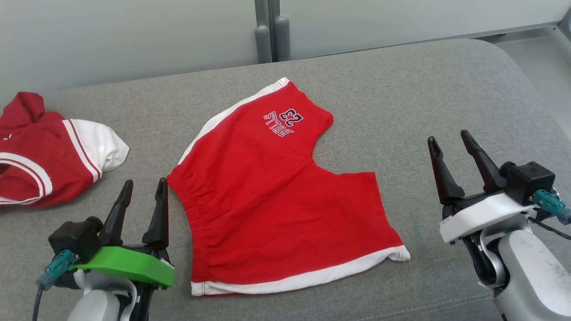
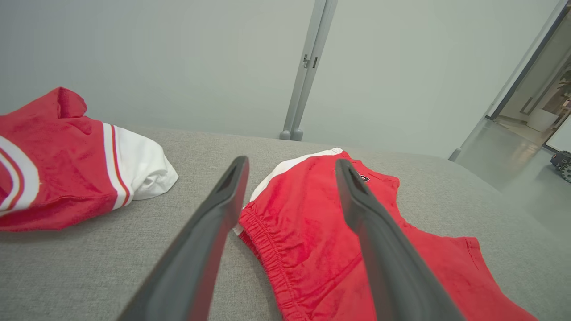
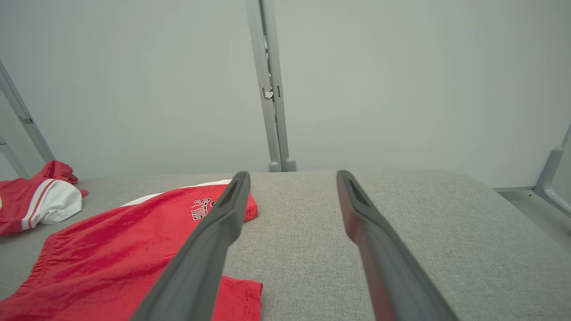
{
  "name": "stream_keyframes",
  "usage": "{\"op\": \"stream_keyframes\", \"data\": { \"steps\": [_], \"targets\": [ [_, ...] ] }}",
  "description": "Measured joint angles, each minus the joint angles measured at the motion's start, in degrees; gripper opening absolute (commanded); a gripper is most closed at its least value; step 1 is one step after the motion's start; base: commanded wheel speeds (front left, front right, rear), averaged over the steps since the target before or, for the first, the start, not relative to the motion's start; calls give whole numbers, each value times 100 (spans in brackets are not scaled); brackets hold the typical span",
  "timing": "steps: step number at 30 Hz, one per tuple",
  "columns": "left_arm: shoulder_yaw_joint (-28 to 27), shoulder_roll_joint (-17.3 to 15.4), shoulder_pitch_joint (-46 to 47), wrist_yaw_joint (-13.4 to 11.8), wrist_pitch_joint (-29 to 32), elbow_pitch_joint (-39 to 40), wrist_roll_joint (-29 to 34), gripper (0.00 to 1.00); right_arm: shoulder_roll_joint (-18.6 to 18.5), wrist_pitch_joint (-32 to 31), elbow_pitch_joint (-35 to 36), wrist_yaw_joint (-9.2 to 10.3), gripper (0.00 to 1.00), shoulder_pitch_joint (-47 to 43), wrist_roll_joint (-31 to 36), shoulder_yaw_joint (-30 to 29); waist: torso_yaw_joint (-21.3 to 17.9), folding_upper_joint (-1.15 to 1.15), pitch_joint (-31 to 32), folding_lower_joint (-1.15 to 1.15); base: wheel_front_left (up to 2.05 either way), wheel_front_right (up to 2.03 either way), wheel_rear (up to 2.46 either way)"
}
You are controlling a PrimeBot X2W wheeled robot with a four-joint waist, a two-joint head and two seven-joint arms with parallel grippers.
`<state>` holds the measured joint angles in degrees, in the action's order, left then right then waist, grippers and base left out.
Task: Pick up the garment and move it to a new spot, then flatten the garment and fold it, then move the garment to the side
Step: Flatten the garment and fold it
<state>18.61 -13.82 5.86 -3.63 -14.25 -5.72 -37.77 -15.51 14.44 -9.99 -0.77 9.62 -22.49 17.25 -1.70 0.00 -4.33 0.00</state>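
Grey woven cushion surface (image 1: 401, 102), pale wall panels (image 1: 134, 35) behind. Red shorts (image 1: 267, 196) lie spread flat near centre: elastic waistband toward the left, white side stripes along the near and far edges, "BULLS 23" print on the far leg, upside down in the head view. Left gripper (image 1: 146, 181) sits just beside the waistband, jaws wide, holding nothing. Right gripper (image 1: 448, 136) is over bare cushion well to the right of the shorts, jaws wide, empty. Second red-and-white garment (image 1: 49, 156) lies crumpled at far left, apart from the shorts.
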Motion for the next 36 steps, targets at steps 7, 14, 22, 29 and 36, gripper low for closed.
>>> {"op": "stream_keyframes", "data": {
  "steps": [7, 14, 22, 29, 36],
  "targets": [
    [-210, 240, -9, -163, -11, 135, 349, 100, 320, 8, 235, 137, 100, 52, 205, 73, -15, 0, 36, 0, 0, 0, 0],
    [-334, 446, -254, -197, -16, 127, 678, 100, 506, 9, 244, 194, 100, -21, 242, 121, -4, 0, 180, 0, 0, 0, 0],
    [-439, 577, -505, -249, -16, 93, 896, 100, 638, 13, 209, 196, 100, -320, 296, 182, -22, 0, 284, 0, 0, 0, 0],
    [-583, 602, -665, -294, -16, 75, 1136, 100, 645, 13, 164, 196, 100, -325, 405, 185, -55, 0, 287, 0, 0, 0, 0],
    [-673, 747, -712, -298, -16, 77, 1199, 100, 661, 13, 130, 194, 100, -338, 449, 183, -55, 0, 274, 0, 0, 0, 0]
  ]
}}
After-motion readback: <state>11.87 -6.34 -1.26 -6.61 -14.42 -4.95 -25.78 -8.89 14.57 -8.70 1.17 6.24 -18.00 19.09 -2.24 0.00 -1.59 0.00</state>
